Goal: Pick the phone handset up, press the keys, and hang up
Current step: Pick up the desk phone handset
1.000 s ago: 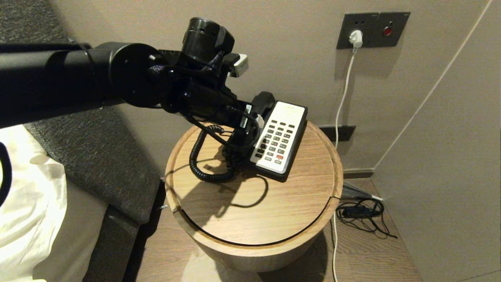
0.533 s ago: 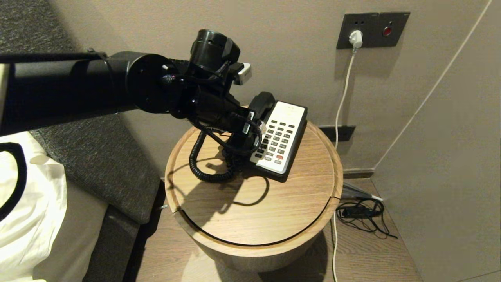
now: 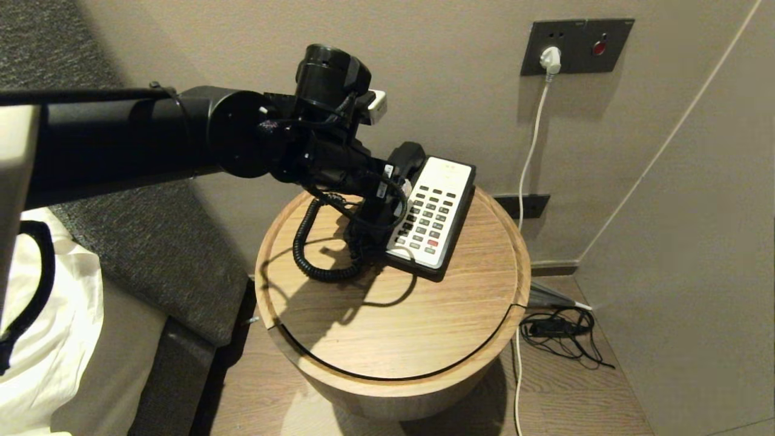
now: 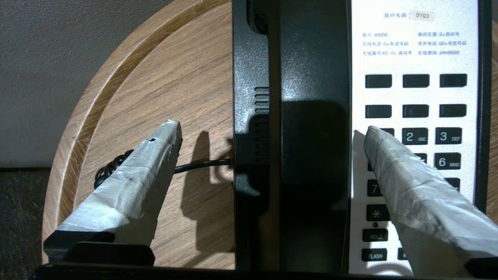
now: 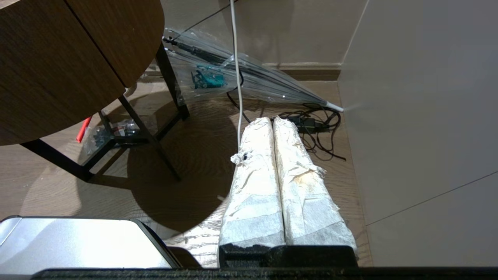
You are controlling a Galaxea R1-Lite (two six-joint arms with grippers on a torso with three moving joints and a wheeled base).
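A phone with a white keypad (image 3: 433, 212) sits at the back of a round wooden table (image 3: 393, 321). Its black handset (image 3: 404, 158) lies in the cradle along the phone's left side. My left gripper (image 3: 378, 209) is open just above the handset. In the left wrist view the gripper (image 4: 272, 130) straddles the handset (image 4: 311, 77): one taped finger (image 4: 155, 155) is over the table, the other (image 4: 393, 167) over the keys (image 4: 447, 136). Neither finger touches the handset. My right gripper (image 5: 272, 120) is shut and empty, parked low beside the table, out of the head view.
A black coiled cord (image 3: 306, 242) loops on the table left of the phone. A white cable (image 3: 533, 145) runs from the wall socket (image 3: 575, 45) to the floor. Black cables (image 3: 563, 333) lie on the floor at right. A bed with a white pillow (image 3: 48, 339) is at left.
My left arm has shifted a little to the right and forward over the table. The gripper stays open over the handset. The handset and phone have not moved.
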